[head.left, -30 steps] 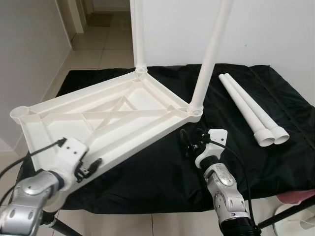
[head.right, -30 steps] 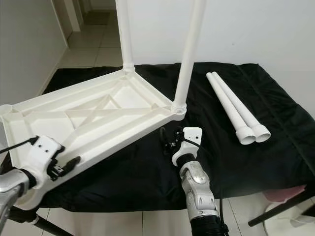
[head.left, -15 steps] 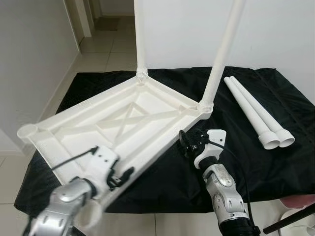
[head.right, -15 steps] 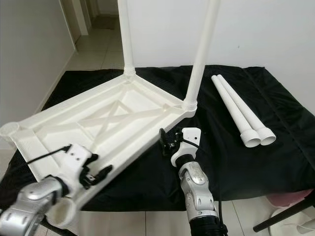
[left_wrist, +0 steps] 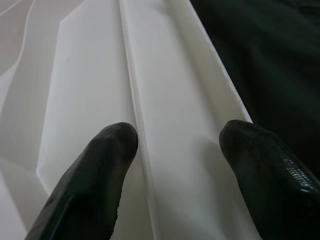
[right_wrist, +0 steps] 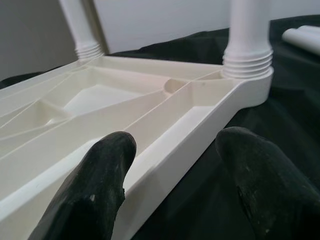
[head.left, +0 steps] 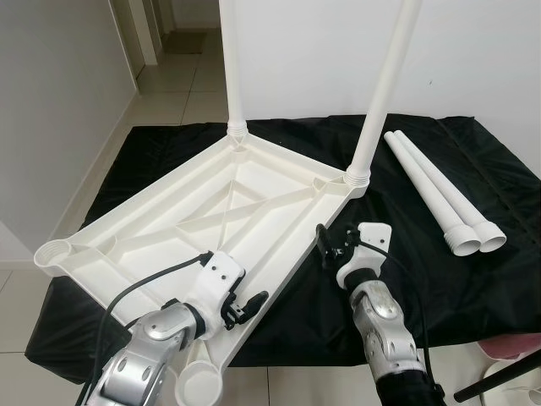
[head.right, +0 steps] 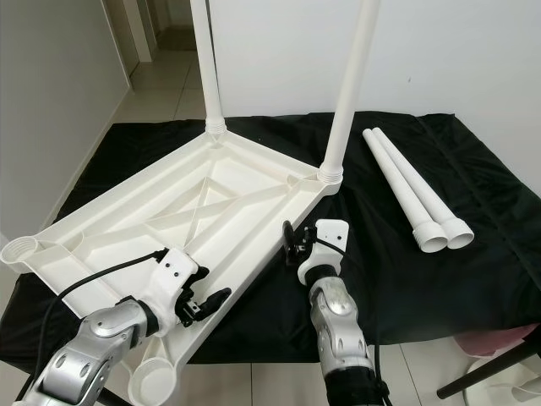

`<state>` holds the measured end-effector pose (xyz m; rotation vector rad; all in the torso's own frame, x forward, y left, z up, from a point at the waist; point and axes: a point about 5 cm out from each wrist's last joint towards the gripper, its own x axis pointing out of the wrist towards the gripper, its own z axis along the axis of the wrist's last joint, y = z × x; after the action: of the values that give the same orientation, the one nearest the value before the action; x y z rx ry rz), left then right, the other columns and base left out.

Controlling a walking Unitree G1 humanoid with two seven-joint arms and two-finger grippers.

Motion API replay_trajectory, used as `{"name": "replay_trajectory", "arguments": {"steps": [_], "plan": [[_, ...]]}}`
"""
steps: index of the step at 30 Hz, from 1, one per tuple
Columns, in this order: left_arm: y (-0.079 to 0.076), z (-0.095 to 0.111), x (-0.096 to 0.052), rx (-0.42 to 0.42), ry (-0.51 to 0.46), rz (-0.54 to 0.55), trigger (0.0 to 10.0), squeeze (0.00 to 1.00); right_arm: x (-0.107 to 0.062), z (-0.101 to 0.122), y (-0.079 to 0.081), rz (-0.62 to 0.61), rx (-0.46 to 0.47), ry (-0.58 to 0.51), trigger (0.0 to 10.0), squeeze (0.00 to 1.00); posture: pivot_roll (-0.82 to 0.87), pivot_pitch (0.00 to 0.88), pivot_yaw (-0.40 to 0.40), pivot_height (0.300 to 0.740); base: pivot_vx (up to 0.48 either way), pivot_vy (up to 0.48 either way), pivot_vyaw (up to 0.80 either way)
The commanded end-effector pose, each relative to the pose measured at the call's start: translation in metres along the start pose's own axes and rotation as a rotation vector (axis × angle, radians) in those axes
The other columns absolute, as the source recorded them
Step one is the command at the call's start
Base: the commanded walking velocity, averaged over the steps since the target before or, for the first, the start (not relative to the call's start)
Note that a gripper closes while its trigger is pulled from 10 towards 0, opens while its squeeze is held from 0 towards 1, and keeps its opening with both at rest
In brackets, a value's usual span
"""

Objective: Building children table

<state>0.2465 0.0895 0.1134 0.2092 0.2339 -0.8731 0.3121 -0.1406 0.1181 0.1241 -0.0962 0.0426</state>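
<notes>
The upturned tabletop [head.left: 211, 211] is plain cream-white plastic, ribs and rim alike; its two mounted legs [head.left: 385, 85] are the same white; the two loose legs [head.left: 435, 190] are white too, their open ends shaded grey inside; the cloth [head.left: 473, 279] under all of them is solid black, unpatterned, with a faint sheen along its creases; the left gripper [head.right: 203, 304] has black fingers [left_wrist: 95, 175] on a white housing, with a silver arm behind; the right gripper [head.right: 294, 247] matches it, black fingers [right_wrist: 100, 185] and a white block; the floor tiles [head.left: 182, 93] are pale beige; the wall [head.left: 482, 51] is off-white; a pink object [head.left: 511, 347] sits at the lower corner.
</notes>
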Motion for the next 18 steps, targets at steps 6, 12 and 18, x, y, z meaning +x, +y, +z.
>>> {"name": "replay_trajectory", "arguments": {"steps": [6, 12, 18], "plan": [[-0.005, 0.003, 0.011, 0.018, -0.002, -0.013, 10.0, 0.00, 0.013, -0.002, -0.017, -0.213, -0.040, 0.010, 10.0, 0.00, 0.01, 0.013, 0.048, 0.740, 0.000, 0.000, 0.00], [-0.005, 0.004, 0.010, 0.020, -0.005, -0.004, 10.0, 0.00, 0.015, -0.007, -0.024, -0.298, -0.034, 0.048, 10.0, 0.00, 0.02, 0.017, 0.041, 0.740, 0.000, 0.000, 0.00], [-0.004, 0.005, 0.011, 0.025, -0.011, 0.000, 10.0, 0.00, 0.022, -0.015, -0.021, -0.283, -0.017, 0.093, 10.0, 0.00, 0.02, 0.022, 0.034, 0.740, 0.000, 0.000, 0.00]]}}
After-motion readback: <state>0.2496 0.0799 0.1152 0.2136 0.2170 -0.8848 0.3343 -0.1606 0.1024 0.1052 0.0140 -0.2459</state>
